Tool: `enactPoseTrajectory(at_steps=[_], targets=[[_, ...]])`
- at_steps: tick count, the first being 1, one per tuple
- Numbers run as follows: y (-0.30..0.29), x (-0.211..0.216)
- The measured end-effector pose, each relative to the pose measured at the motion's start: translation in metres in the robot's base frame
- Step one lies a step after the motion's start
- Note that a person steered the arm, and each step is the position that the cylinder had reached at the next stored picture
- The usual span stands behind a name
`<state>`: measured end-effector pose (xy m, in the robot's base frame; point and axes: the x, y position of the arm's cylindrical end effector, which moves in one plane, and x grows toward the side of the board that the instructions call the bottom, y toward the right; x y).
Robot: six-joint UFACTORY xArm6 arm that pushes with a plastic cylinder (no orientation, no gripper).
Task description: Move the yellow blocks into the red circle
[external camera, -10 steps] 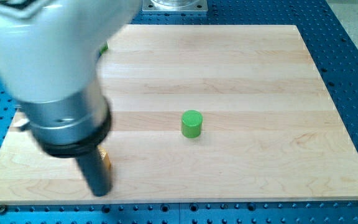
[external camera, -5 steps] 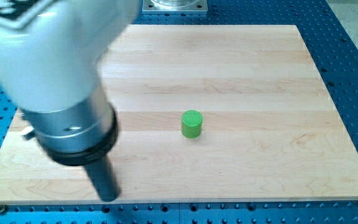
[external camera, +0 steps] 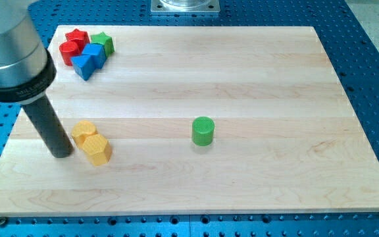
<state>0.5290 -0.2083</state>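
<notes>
Two yellow blocks touch each other at the view's lower left: a yellow block [external camera: 83,131] and a yellow hexagonal block [external camera: 97,149] just below and right of it. My tip [external camera: 61,155] stands on the board just left of them, very close to the upper one; I cannot tell if it touches. A red round block [external camera: 69,52] lies in a cluster at the view's top left, far above the tip.
The top-left cluster also holds a red star [external camera: 77,36], a green star [external camera: 102,43], a blue block [external camera: 95,53] and a blue triangular block [external camera: 82,66]. A green cylinder [external camera: 202,131] stands near the middle of the wooden board [external camera: 275,99].
The arm has drawn back towards the view's upper left, uncovering the yellow blocks and the top-left cluster. The tip has moved left and up. The green cylinder has not moved.
</notes>
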Motion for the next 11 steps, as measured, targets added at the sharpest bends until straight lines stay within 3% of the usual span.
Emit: enactPoseTrajectory(at_steps=[1, 2, 3, 5, 6, 7, 8, 9, 11], targets=[[0.008, 0.043], [0.065, 0.06], [0.066, 0.039], [0.006, -0.026], [-0.013, -0.017], [0.021, 0.029], [0.109, 0.032], [0.107, 0.006], [0.023, -0.058]])
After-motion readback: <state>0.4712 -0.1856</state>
